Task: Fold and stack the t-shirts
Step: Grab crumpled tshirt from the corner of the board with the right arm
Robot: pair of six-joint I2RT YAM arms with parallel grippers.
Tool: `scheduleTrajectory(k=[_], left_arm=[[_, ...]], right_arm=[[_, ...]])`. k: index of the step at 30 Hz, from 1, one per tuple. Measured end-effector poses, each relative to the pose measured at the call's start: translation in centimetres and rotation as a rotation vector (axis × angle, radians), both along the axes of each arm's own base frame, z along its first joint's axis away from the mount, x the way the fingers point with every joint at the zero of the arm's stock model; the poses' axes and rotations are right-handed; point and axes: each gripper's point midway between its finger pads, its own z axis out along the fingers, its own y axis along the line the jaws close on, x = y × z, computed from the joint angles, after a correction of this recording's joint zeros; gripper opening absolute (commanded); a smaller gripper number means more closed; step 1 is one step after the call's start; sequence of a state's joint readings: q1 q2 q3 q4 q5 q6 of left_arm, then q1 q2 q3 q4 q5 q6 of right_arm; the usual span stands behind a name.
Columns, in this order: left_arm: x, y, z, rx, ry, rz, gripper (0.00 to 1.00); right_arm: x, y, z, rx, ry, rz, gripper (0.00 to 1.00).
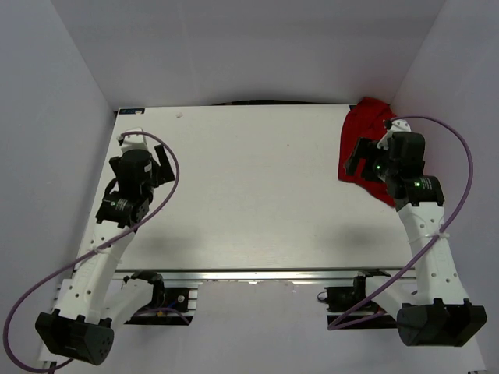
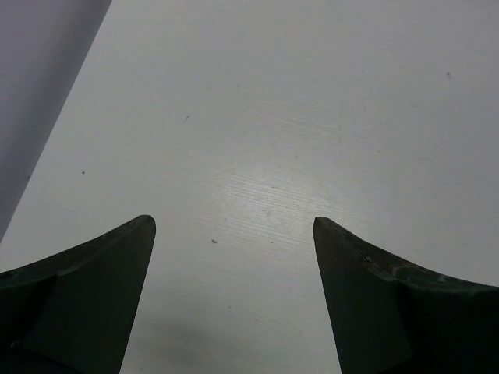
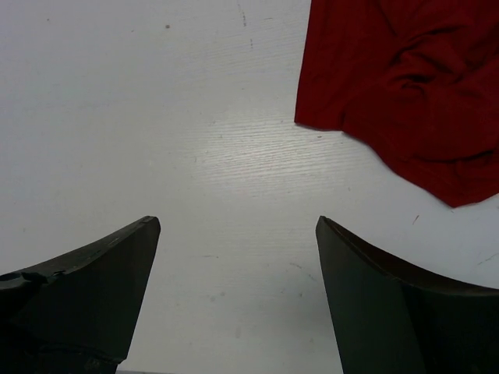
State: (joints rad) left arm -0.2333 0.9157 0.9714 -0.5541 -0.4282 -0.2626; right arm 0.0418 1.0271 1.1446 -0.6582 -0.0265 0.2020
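Note:
A crumpled bright red t-shirt [image 1: 360,134] lies bunched in the table's far right corner, and my right arm hides part of it. In the right wrist view the t-shirt [image 3: 398,86] fills the upper right, its edge a short way ahead of the fingertips. My right gripper [image 1: 357,161] [image 3: 238,222] is open over bare table by the shirt's left edge, holding nothing. On the left side of the table my left gripper [image 1: 162,164] [image 2: 234,220] is also open, with only white tabletop between its fingers.
The white table [image 1: 257,195] is boxed in by white walls on the left [image 1: 54,156], back and right. The left wall [image 2: 39,78] shows close in the left wrist view. A purple cable [image 1: 460,179] loops off each arm.

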Motion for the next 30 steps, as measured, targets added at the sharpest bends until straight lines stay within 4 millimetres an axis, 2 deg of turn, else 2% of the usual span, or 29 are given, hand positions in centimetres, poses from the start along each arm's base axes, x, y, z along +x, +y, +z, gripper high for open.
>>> scheduleTrajectory(k=[1, 3, 4, 5, 7, 8, 9, 10, 11, 12, 13, 14, 15, 16, 17, 18, 21, 30], left_arm=[[-0.1, 0.2, -0.3, 0.007, 0.013, 0.01, 0.88], [-0.3, 0.7, -0.9, 0.027, 0.04, 0.031, 0.88], [-0.4, 0.8, -1.1, 0.034, 0.05, 0.037, 0.88], [-0.5, 1.0, -1.3, 0.04, 0.059, 0.045, 0.84], [-0.7, 1.2, -1.3, 0.047, 0.066, 0.055, 0.85], [-0.8, 1.3, -1.3, 0.052, 0.069, 0.058, 0.89], [-0.8, 1.4, -1.1, 0.055, 0.07, 0.06, 0.89], [-0.8, 1.4, -0.9, 0.055, 0.067, 0.061, 0.88], [-0.8, 1.4, -0.7, 0.055, 0.063, 0.062, 0.87], [-0.8, 1.4, -0.5, 0.055, 0.057, 0.062, 0.76], [-0.7, 1.4, -0.3, 0.05, 0.052, 0.064, 0.73], [-0.8, 1.5, -0.2, 0.054, 0.051, 0.067, 0.72], [-0.8, 1.5, -0.2, 0.058, 0.053, 0.067, 0.72], [-0.8, 1.6, -0.2, 0.06, 0.058, 0.068, 0.72], [-0.7, 1.5, -0.3, 0.061, 0.063, 0.068, 0.74], [-0.6, 1.5, -0.5, 0.063, 0.071, 0.068, 0.76], [-0.1, 1.2, -1.4, 0.07, 0.105, 0.057, 0.77], [1.0, 0.5, -3.1, 0.068, 0.156, 0.031, 0.77]], right_arm=[[-0.1, -0.1, 0.2, -0.003, -0.007, -0.005, 0.75], [-0.3, -0.4, 0.6, -0.017, -0.021, -0.013, 0.57], [-0.3, -0.5, 1.0, -0.02, -0.033, -0.019, 0.29], [-0.4, -0.7, 1.5, -0.029, -0.049, -0.023, 0.18], [-0.5, -0.9, 2.6, -0.038, -0.077, -0.029, 0.0], [-0.5, -1.0, 3.3, -0.039, -0.091, -0.034, 0.01], [-0.4, -1.0, 4.0, -0.038, -0.105, -0.038, 0.11], [-0.3, -1.0, 4.4, -0.036, -0.115, -0.04, 0.41], [-0.2, -1.0, 4.7, -0.033, -0.121, -0.044, 0.55], [-0.1, -1.1, 4.7, -0.036, -0.12, -0.046, 0.57], [0.0, -1.2, 4.4, -0.042, -0.112, -0.046, 0.52], [0.2, -1.3, 4.1, -0.051, -0.103, -0.052, 0.54], [0.4, -1.5, 3.6, -0.057, -0.088, -0.06, 0.59], [0.8, -1.7, 3.0, -0.065, -0.067, -0.07, 0.72], [1.2, -2.0, 2.4, -0.074, -0.047, -0.086, 0.8], [1.8, -2.3, 1.7, -0.087, -0.024, -0.102, 0.83], [3.8, -3.6, -1.2, -0.146, 0.057, -0.15, 0.76], [11.6, -6.9, -10.0, -0.22, 0.278, -0.238, 0.78]])
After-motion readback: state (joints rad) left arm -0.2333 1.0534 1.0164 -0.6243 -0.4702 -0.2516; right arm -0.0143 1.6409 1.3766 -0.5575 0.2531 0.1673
